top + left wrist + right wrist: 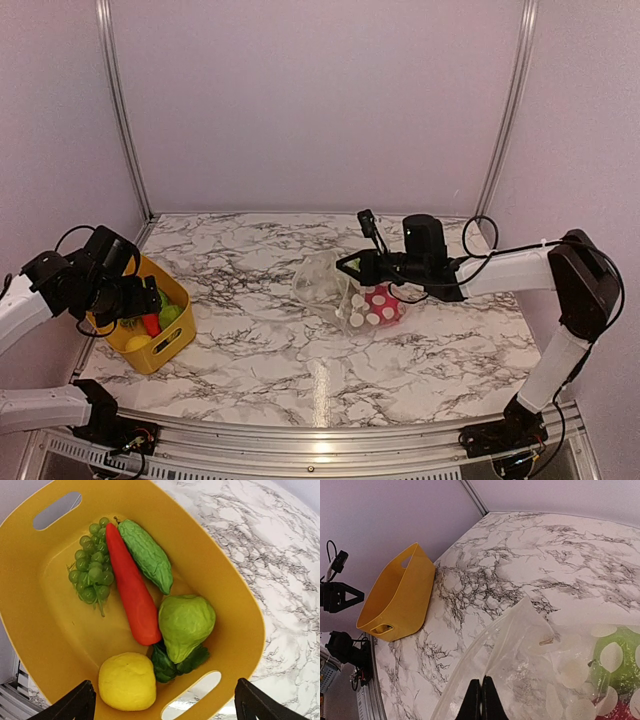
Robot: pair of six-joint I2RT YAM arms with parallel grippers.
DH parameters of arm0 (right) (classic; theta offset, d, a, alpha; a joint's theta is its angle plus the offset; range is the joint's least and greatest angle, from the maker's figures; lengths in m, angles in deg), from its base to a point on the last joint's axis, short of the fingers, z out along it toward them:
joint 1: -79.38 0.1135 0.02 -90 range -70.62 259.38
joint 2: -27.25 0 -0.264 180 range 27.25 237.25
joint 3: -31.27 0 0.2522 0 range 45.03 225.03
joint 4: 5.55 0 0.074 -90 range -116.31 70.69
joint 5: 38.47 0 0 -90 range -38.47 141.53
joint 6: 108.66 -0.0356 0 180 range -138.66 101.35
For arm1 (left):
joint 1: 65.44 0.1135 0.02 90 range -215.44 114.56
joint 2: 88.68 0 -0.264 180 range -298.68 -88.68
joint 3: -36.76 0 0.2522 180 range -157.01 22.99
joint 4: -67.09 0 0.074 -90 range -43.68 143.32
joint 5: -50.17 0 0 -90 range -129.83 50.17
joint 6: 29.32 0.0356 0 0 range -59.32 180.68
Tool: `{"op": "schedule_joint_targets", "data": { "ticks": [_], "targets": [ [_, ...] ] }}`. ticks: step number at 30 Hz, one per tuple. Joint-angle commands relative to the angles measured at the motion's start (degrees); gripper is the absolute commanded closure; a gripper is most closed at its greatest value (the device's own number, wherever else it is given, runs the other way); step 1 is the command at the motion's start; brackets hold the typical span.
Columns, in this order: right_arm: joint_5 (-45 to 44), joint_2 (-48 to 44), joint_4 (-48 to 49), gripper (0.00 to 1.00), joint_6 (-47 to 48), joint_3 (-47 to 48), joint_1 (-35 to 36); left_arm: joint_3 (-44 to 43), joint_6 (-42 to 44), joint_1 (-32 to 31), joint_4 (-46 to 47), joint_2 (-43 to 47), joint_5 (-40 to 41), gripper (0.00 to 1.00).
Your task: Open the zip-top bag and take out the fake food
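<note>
Right wrist: right claw (481, 696) tight on edge of the zip-top bag (520, 645)

Inscriptions, labels, brand names, numerals, signs: none legible in any view.
Only printed marking: pale round dots on the zip-top bag (360, 300), right of centre on the bench. They are a pattern and carry no lettering.
</note>
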Motion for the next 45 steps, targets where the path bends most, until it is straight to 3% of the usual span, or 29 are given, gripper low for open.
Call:
{"op": "schedule_joint_targets", "data": {
  "ticks": [1,8,13,21,27,33,40,42,45],
  "targets": [
    [1.4,0.1,0.1,1.0,-0.1,3.5,-0.2,-1.5,4.7,0.2,12.9,3.2,-6.9,0.01],
    [1.5,0.1,0.1,1.0,-0.4,4.9,0.8,4.6,6.4,-1.3,37.2,-0.4,-21.5,0.01],
    [0.9,0.6,-0.3,1.0,-0.7,6.5,2.9,7.4,4.3,-5.6,56.4,-9.0,-25.4,0.02],
    [-0.6,1.8,-1.2,1.0,-1.4,10.1,6.4,6.3,1.2,-11.1,77.1,-25.2,-30.1,0.23],
    [-1.3,2.9,-1.1,1.0,-2.2,12.9,8.6,3.3,-1.4,-11.4,85.6,-34.3,-34.1,0.37],
    [0.9,6.6,0.4,1.0,-4.3,17.7,11.0,-0.9,-4.1,-12.4,94.4,-46.1,-39.7,0.41],
    [2.7,6.5,2.1,1.0,-4.9,17.0,11.5,-4.4,-5.5,-13.1,94.1,-55.3,-40.7,0.44],
    [2.3,5.3,1.2,0.93,-4.1,15.6,10.7,-4.2,-6.4,-13.1,95.0,-56.8,-40.7,0.44],
    [2.2,1.9,1.6,0.71,-4.5,10.4,7.5,-3.3,-7.2,-13.1,96.3,-58.1,-40.6,0.44]
  ]
}}
